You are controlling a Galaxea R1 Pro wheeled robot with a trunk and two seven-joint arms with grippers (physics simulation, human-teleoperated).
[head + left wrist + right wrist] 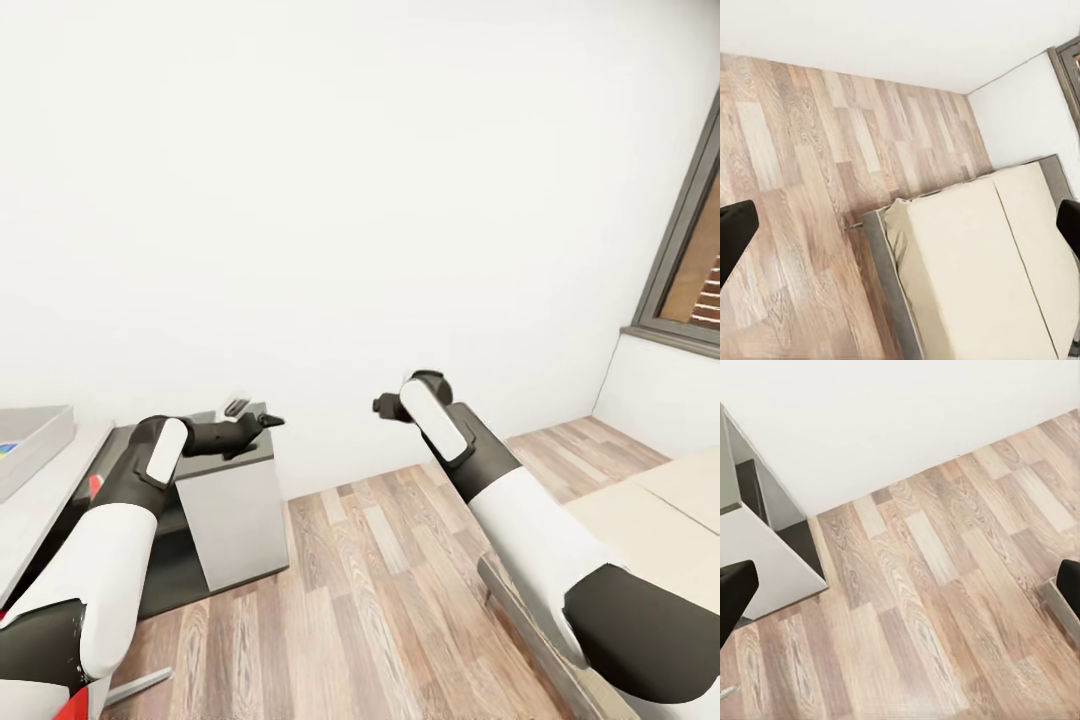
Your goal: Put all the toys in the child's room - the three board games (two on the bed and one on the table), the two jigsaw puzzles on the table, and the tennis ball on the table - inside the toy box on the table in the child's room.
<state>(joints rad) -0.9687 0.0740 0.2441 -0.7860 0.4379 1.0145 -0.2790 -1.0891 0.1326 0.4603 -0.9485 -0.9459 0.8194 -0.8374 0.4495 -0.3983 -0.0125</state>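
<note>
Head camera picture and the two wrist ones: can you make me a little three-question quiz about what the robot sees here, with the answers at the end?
1. True or false: the left gripper and the right gripper are both open with nothing between their fingers.
2. What covers the floor? A) carpet B) wood planks C) tiles
3. Fill in: in the head view, the toy box sits at the far ____ edge, on the table.

Key
1. True. In each wrist view, dark fingertips sit far apart over bare floor or the bed.
2. B.
3. Left. The bed lies on the opposite side, by the window.
</note>
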